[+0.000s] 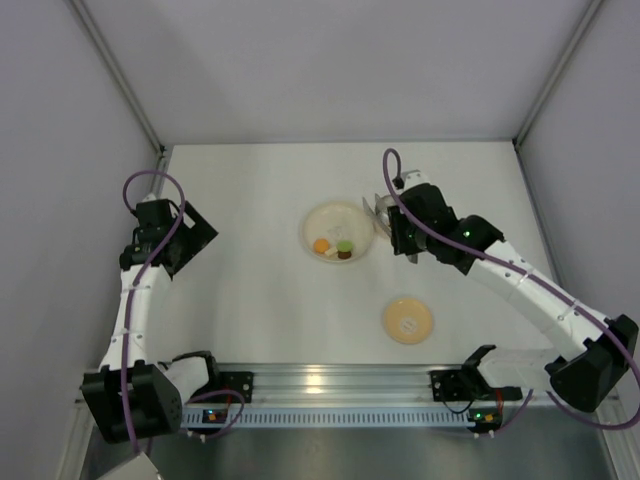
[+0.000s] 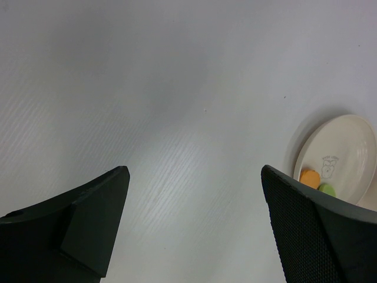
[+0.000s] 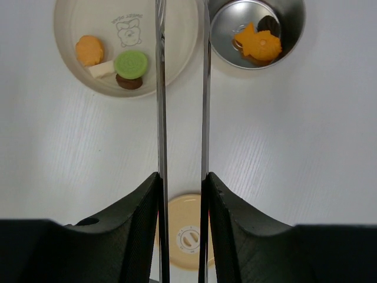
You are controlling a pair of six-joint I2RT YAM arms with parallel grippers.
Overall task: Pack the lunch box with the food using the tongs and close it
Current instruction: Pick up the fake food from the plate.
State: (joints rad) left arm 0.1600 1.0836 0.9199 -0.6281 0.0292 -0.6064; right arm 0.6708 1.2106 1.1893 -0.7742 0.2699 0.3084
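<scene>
My right gripper is shut on the grey tongs, whose two arms run apart up the right wrist view and out past its top edge. Left of them is the cream plate with orange, white, green and brown food pieces. To their right, the steel lunch box holds an orange piece and a dark one. Its tan lid lies apart, nearer the arm bases. My left gripper is open over bare table, left of the plate.
White walls close in the table on the left, back and right. A metal rail with the arm bases runs along the near edge. In the top view, my right arm reaches diagonally from the bottom right towards the plate.
</scene>
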